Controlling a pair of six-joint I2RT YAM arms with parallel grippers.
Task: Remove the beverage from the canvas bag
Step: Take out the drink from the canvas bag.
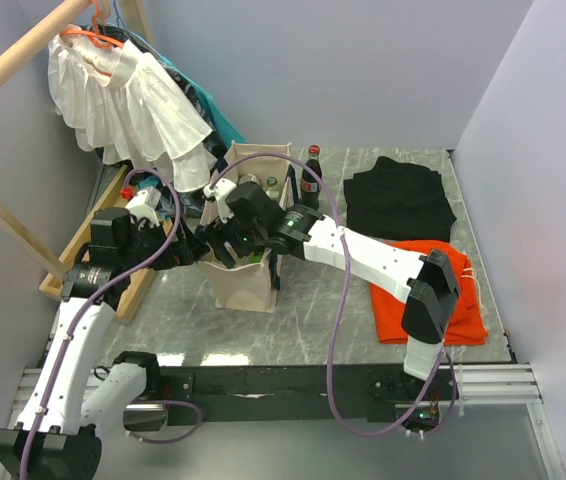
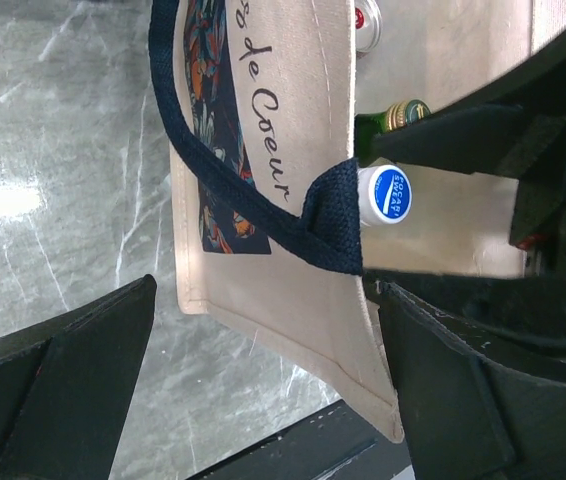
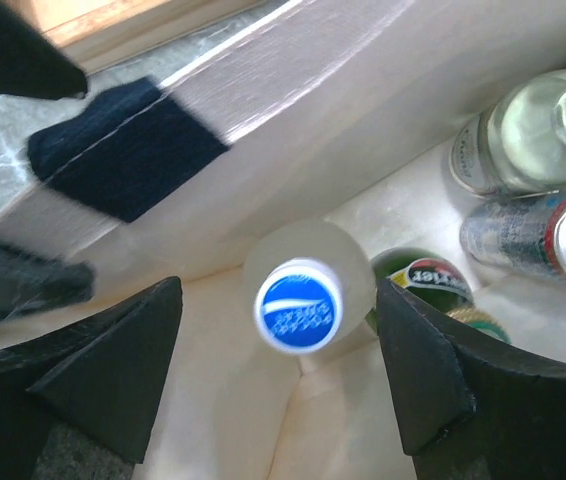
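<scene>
Right wrist | four bottles (image 3: 533,135) in canvas bag (image 3: 313,130) | right end effector (image 3: 278,300) released, straddling blue-capped bottle (image 3: 299,305) | left end effector (image 2: 263,295) released, straddling bag wall

I'm working in what looks like a robotics lab test cell. Plain pale wall panels (image 1: 363,70) box in a marble-patterned table (image 1: 303,300) along its far and right edges. An aluminium rail (image 1: 493,385) runs along the near edge, and purple cables (image 1: 335,330) loop over the surface. Staged props include a wooden rack (image 1: 13,60) at the left edge and folded clothes (image 1: 398,200) near the right edge.
</scene>
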